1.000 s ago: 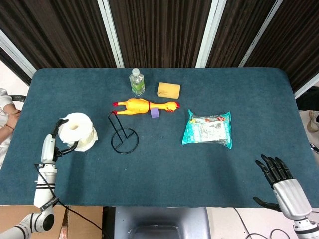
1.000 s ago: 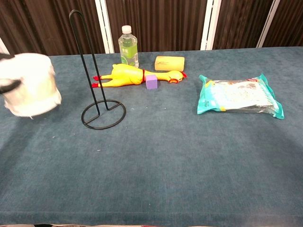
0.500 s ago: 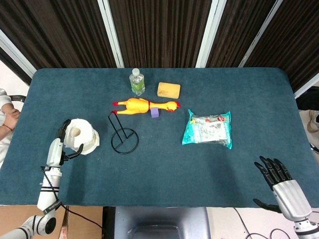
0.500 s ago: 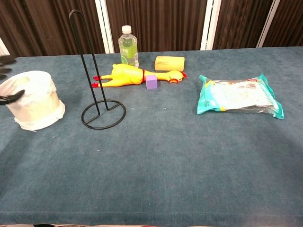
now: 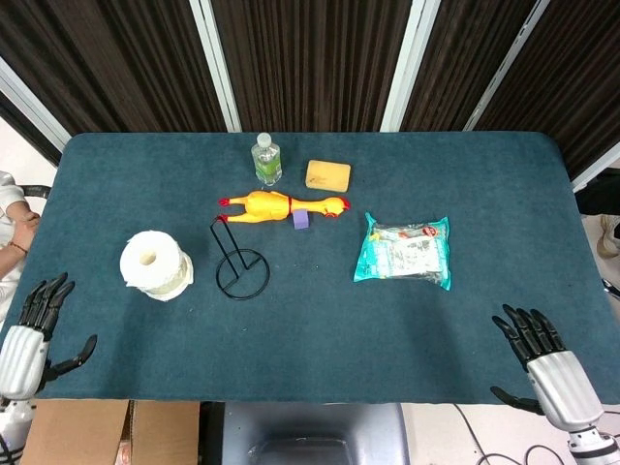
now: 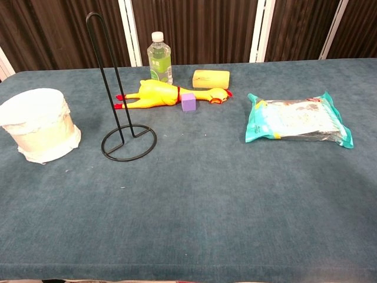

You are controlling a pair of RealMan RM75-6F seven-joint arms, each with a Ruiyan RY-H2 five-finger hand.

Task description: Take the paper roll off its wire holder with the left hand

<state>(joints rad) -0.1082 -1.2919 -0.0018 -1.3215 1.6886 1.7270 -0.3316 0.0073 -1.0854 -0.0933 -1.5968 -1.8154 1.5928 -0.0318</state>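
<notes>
The white paper roll [image 5: 154, 264] [image 6: 40, 125] stands on end on the table, to the left of the black wire holder [image 5: 238, 264] [image 6: 121, 118] and apart from it. The holder's upright loop is bare. In the head view my left hand [image 5: 29, 332] hangs off the table's near-left corner, fingers spread and holding nothing. Over the near-right corner my right hand [image 5: 541, 354] is also spread and holds nothing. Neither hand appears in the chest view.
A yellow rubber chicken [image 5: 279, 206] and a purple cube [image 5: 300, 220] lie behind the holder. A water bottle [image 5: 266, 159] and a yellow sponge [image 5: 327, 175] sit further back. A teal packet [image 5: 406, 249] lies right of centre. The blue table [image 5: 320, 339] ends near both hands.
My left hand set the roll down on the table, let go of it and drew back off the near-left corner. The roll now stands alone. The right hand barely moved.
</notes>
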